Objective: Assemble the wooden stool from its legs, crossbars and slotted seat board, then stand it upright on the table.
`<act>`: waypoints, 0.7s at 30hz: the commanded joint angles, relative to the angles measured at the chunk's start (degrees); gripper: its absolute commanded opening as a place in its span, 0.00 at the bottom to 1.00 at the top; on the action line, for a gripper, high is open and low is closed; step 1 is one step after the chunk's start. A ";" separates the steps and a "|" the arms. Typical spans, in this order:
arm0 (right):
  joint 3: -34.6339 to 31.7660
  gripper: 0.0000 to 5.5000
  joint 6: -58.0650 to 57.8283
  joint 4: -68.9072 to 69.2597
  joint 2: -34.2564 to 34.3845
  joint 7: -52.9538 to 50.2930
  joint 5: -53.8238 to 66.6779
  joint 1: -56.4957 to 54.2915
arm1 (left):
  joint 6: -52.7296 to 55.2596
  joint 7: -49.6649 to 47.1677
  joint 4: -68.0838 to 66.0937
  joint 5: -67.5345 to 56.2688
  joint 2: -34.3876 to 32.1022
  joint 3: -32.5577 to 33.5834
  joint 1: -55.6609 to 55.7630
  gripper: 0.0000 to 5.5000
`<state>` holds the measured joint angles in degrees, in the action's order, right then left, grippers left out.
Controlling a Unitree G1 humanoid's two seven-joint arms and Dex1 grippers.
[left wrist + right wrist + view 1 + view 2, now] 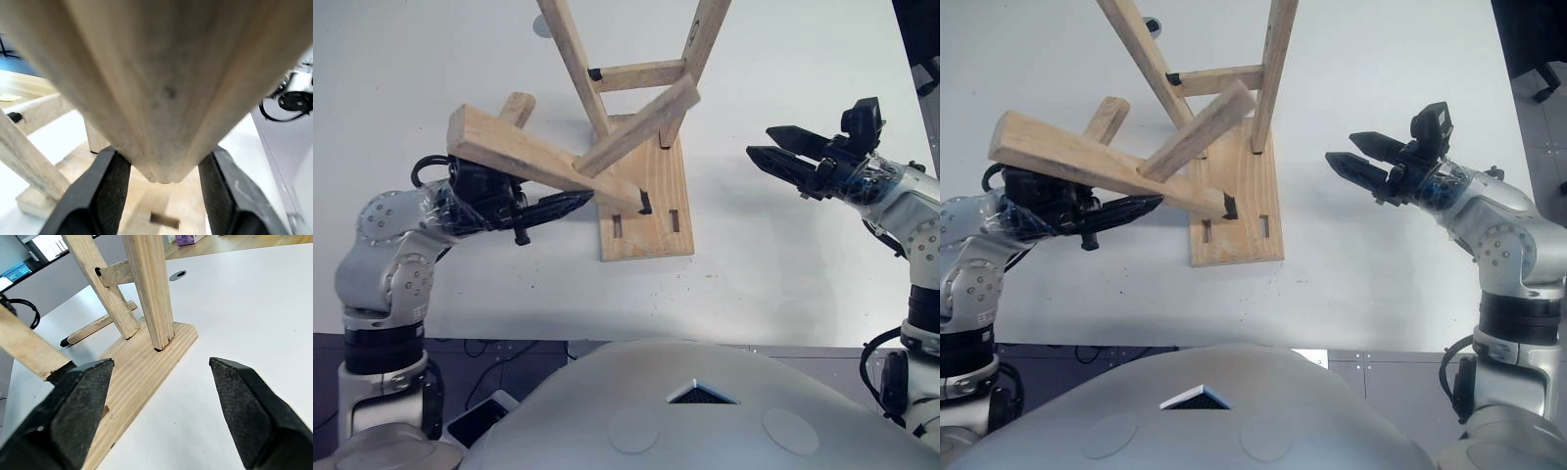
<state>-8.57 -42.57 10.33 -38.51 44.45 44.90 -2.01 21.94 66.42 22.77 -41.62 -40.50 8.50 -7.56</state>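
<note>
Closest in, your left gripper [570, 202] is clamping the pale square-cut wooden leg [519, 152], tilting it over the flat slotted wooden seat board [656, 230] lying on the white table [783, 284]. Your right gripper [761, 142] is hovering partly open, apart from the board on its right. You're likely handling stiff, fairly light wood that is not slippery, so gripping nearer the slot end should be steadying it best.

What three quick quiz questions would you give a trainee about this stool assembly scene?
1. How many legs already stand in the seat board?
2. True or false: the right end effector is shut on a crossbar.
3. The left end effector grips: A a wooden leg, B a hammer, C nothing.
Key: 1 two; 2 false, it is open and empty; 3 A.
</note>
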 commanded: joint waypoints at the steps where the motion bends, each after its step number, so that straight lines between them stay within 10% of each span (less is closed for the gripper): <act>1: -0.52 0.65 1.01 0.11 2.17 -1.61 -1.47 1.17 | 0.20 2.19 0.26 0.50 -2.73 0.33 -0.10 0.36; 21: -0.11 0.65 1.53 -0.71 2.52 -0.96 -4.77 1.08 | -6.60 6.97 -3.34 9.73 -6.35 -2.06 -1.24 0.36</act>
<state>-8.86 -41.30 9.82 -36.44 43.44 40.79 -0.43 16.15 72.27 20.17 -34.24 -45.05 7.52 -8.14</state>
